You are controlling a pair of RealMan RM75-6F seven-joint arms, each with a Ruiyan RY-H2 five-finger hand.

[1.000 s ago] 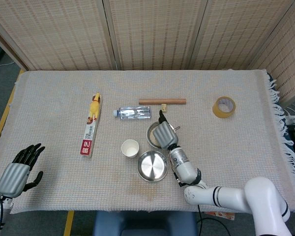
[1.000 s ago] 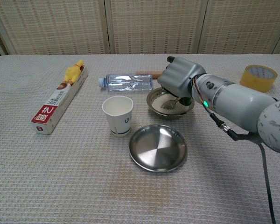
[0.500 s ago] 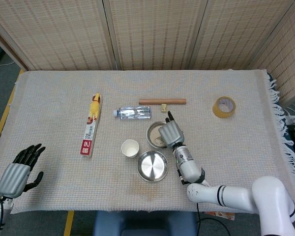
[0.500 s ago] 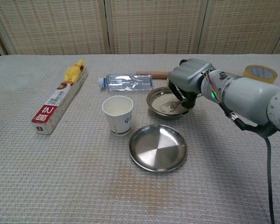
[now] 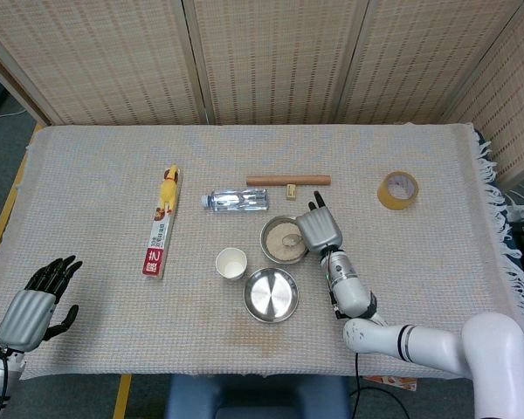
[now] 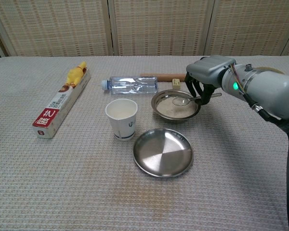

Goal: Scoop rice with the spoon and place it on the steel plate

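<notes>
Nothing lies yet on the shiny round steel plate [image 6: 163, 152], so the transfer remains undone. Far left, the idle left hand [image 5: 31, 307] rests released, fingers spread, holding nothing. Just beyond the plate, the round metal bowl of rice [image 6: 176, 105] has the small metal spoon [image 6: 189, 100] raised over it, its handle grasped in the right hand [image 6: 209, 77]. Since a second ago that hand has drawn rightward a little and turned, levelling the spoon over the rice.
</notes>
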